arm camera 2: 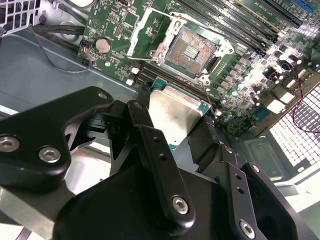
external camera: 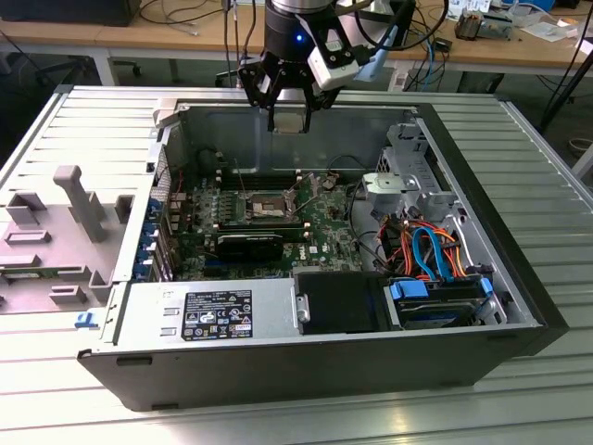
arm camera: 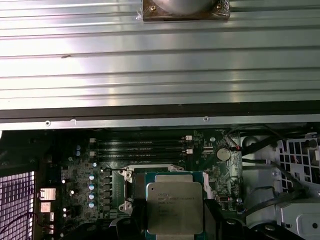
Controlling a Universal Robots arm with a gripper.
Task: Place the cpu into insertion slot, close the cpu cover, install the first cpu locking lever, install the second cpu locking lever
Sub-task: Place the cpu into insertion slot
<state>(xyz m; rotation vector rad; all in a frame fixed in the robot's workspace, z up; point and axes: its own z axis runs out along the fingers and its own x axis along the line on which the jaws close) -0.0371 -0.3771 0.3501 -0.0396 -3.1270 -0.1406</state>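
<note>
My gripper (external camera: pixel 292 119) hangs above the back of the open computer case, shut on the cpu (external camera: pixel 292 123). The cpu (arm camera 2: pixel 175 112) is a flat square chip with a silver top, clamped by its edges between the black fingers (arm camera 2: pixel 142 112). In the first wrist view the cpu (arm camera: pixel 175 207) sits over the green board, partly covering the socket area. The insertion slot (arm camera 2: pixel 192 50) lies open below it, its dark contact field bare. The cpu cover (arm camera 2: pixel 147 32), a silver frame, is swung back beside the slot. From the exterior view the insertion slot (external camera: pixel 264 206) is well below the gripper.
Long memory slots (external camera: pixel 264 176) run behind the socket, and a black expansion card (external camera: pixel 250 246) lies in front of it. A power supply (external camera: pixel 208 315) and a drive bay with blue and orange cables (external camera: pixel 431 250) fill the near side. A grey fixture (external camera: pixel 56 232) stands at the exterior view's left.
</note>
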